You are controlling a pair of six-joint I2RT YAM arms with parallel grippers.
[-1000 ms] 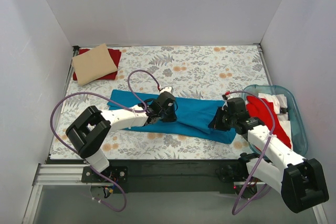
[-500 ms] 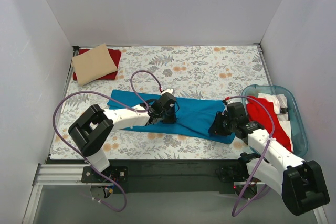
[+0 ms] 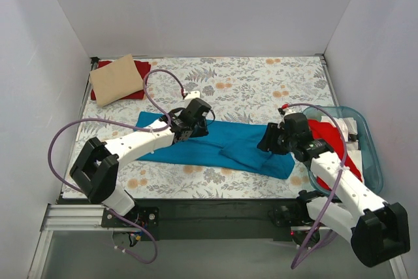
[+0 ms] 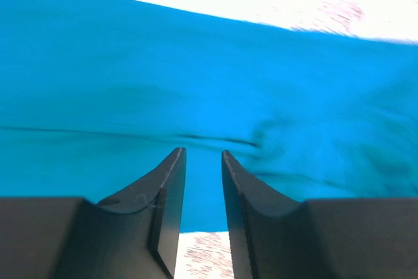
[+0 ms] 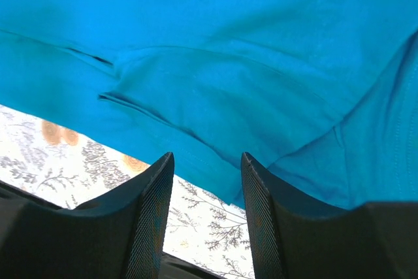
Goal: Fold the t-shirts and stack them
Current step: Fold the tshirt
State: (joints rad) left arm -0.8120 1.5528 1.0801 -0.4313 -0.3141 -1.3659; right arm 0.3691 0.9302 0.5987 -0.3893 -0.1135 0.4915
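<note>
At the near edge the two arms reach out over the table [image 3: 261,83], which a floral cloth [image 3: 287,73] covers. The teal shirt [image 3: 215,148] lies spread lengthwise from left to right across the near middle, rumpled and partly folded over itself toward its right end. The right hand [image 5: 206,158] hangs over that right end near the shirt's near edge; its fingers stand well apart with nothing between them, only teal folds and a strip of the cloth showing below. The left hand [image 4: 202,155] is a little farther out, over the shirt left of the middle; its fingers are parted by a narrow gap and grip nothing. Whether its tips touch the fabric I cannot tell. Just right of the right arm, at the table's right edge, sits a tub [image 3: 373,161] holding a crumpled red shirt [image 3: 326,138] and something white [image 3: 345,125]; the right forearm passes close along its left rim. Well apart from all this, in the far left corner, a folded tan shirt [image 3: 116,80] rests askew on top of a red one [image 3: 140,70], whose edges show at its far and right sides.
</note>
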